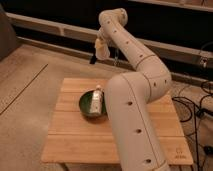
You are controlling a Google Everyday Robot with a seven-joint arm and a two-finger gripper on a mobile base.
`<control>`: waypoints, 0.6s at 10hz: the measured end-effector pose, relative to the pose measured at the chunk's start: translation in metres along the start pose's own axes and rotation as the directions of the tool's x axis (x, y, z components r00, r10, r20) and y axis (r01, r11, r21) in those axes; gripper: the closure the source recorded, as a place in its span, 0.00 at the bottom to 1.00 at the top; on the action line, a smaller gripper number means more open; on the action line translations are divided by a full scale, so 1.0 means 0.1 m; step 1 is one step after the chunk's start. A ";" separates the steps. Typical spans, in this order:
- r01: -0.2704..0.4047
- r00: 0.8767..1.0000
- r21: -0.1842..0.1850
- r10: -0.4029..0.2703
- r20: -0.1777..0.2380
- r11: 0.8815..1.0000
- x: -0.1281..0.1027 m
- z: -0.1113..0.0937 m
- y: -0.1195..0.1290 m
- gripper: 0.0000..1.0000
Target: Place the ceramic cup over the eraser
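Note:
My gripper (98, 55) hangs high above the far edge of the wooden table (75, 140), at the end of my white arm. It is shut on a cream cylindrical thing, the ceramic cup (103, 49), held in the air. The eraser is not in view; my arm covers the right half of the table.
A dark green bowl (86, 106) sits near the table's middle with a white bottle (97, 98) leaning in it. My arm's thick white links (132, 125) cross the table's right side. Black cables (200, 107) lie on the floor at right. A dark ledge runs behind.

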 end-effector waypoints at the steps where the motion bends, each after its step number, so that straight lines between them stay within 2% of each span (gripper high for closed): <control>1: -0.011 1.000 -0.009 0.011 -0.011 1.000 0.04 -0.02 0.04 1.00; 3: -0.045 0.999 -0.013 0.045 -0.031 0.999 0.12 -0.13 0.09 1.00; 6: -0.092 0.995 0.000 0.091 -0.026 0.996 0.15 -0.28 0.17 1.00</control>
